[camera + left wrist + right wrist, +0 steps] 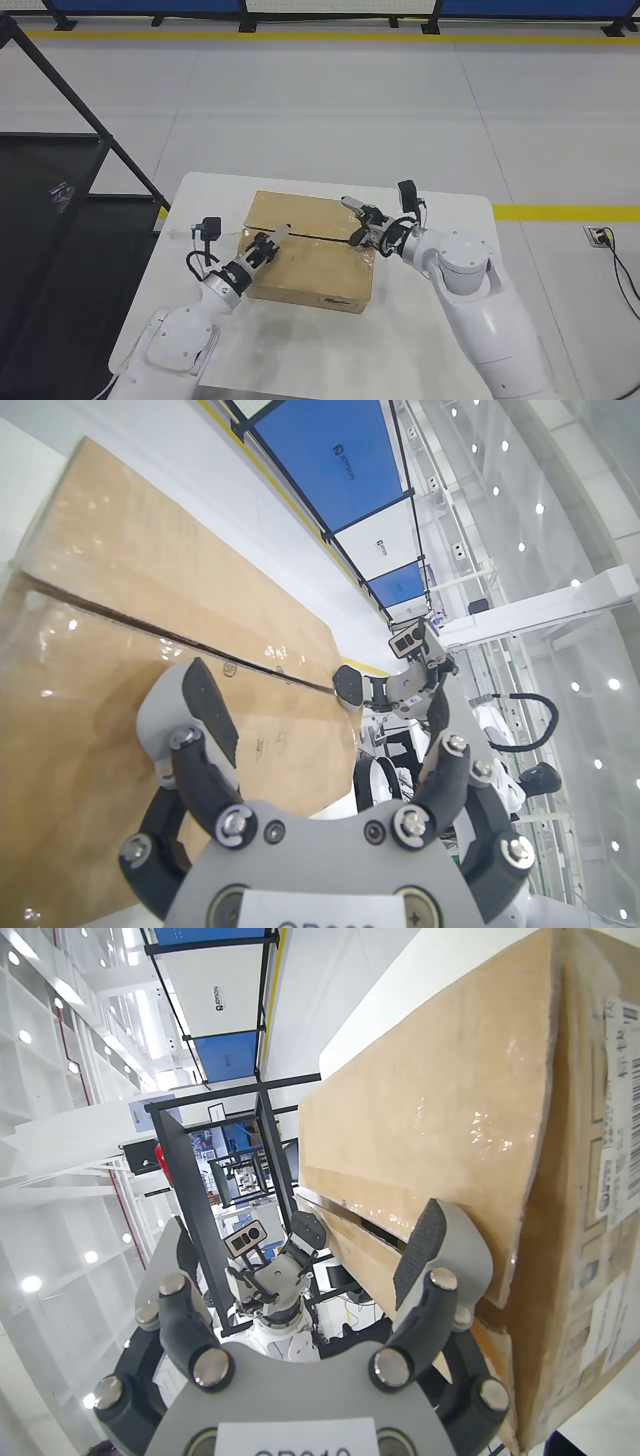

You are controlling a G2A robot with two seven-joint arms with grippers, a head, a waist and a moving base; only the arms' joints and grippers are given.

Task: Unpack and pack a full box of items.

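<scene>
A closed cardboard box stands in the middle of the white table; a dark seam runs between its two top flaps, under glossy tape. My left gripper is at the box's left end, open, one pad lying over the top flap near the seam. At the opposite end my right gripper is open, with one fingertip against the seam's end. The left wrist view shows that same right finger at the seam's far end. Neither gripper holds anything. A printed label covers the box's end face.
A black metal frame with a dark panel stands off the table's left side. Bare table surface lies in front of the box and to its right. A yellow line marks the floor beyond the table.
</scene>
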